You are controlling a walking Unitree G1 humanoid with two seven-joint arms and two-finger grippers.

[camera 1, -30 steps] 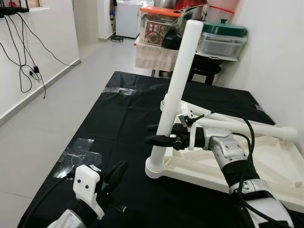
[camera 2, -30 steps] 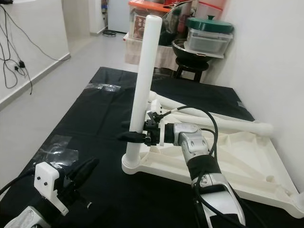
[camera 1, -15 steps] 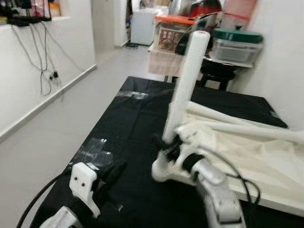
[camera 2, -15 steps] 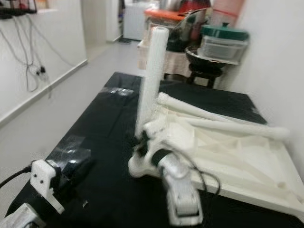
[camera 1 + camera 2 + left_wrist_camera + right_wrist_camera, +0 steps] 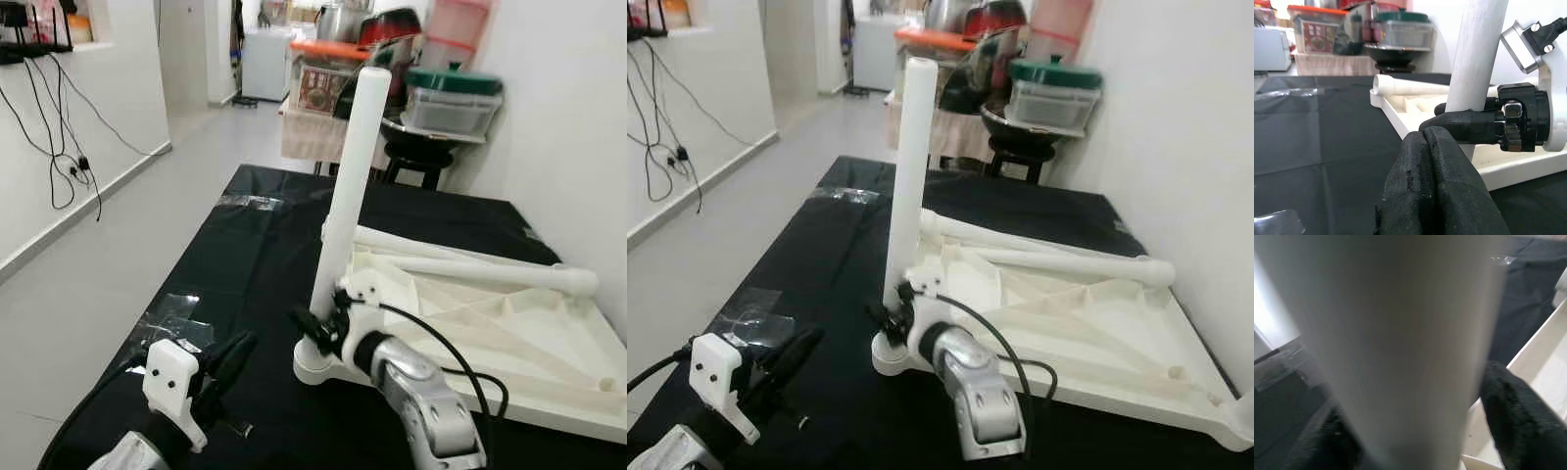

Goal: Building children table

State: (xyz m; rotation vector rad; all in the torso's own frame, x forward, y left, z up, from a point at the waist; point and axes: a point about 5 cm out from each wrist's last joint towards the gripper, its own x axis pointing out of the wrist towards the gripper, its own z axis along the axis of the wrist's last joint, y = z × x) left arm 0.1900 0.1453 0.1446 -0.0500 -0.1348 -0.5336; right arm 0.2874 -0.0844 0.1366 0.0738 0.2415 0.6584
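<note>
White table leg [image 5: 345,196] stands in the upturned tabletop [image 5: 509,323], right gripper [image 5: 318,328] apparently clamping its base to steady it; left gripper [image 5: 230,357] idles closed nearby.

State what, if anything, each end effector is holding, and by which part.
The right end effector grips the upright white table leg low down, just above its socket in the upturned tabletop. The left end effector is shut on nothing.

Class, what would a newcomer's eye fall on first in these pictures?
A tall white table leg stands upright in the near corner of the upturned white tabletop on a black mat. The right end effector clasps the leg low down; the left end effector hovers shut nearby.
</note>
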